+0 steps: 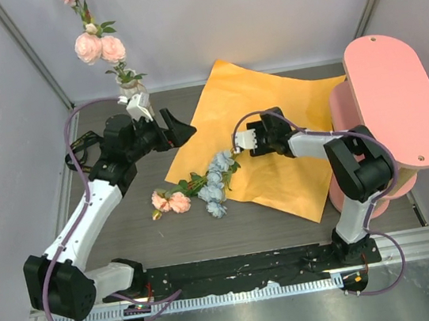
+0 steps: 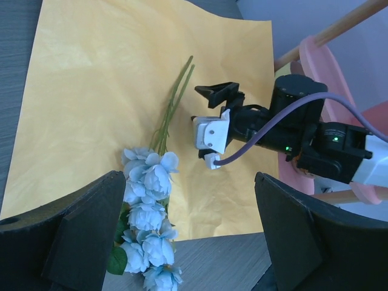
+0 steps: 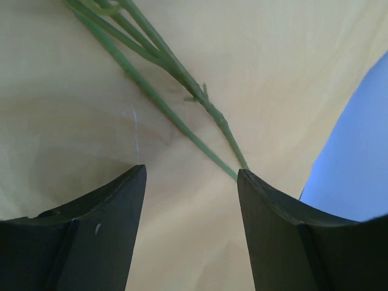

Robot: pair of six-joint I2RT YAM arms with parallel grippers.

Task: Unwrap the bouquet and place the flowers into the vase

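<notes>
Nearest me runs the black mounting rail [image 1: 238, 270] that carries both arms. Far left at the back, the vase [image 1: 134, 92] stands upright with one pink-bloomed spray [image 1: 99, 47] in it, so part of the job looks done. The left gripper [image 1: 178, 130] hangs just beside the vase, fingers spread wide and holding nothing. I'd guess it is parked there to steady the vase or take the next stem.

Toward the middle, the remaining flowers [image 1: 202, 188] lie flat, blooms on the bare table [image 1: 127, 221] and stems running up onto the orange paper [image 1: 271, 105]. That sheet is spread open, so the unwrapping seems finished. The right gripper [image 1: 238, 143] sits low over the paper with the stem ends at the mouth of its parted jaws, nothing pinched. Going for the stems spares the blooms. Far right, the pink stand [image 1: 394, 103] keeps out of it.
</notes>
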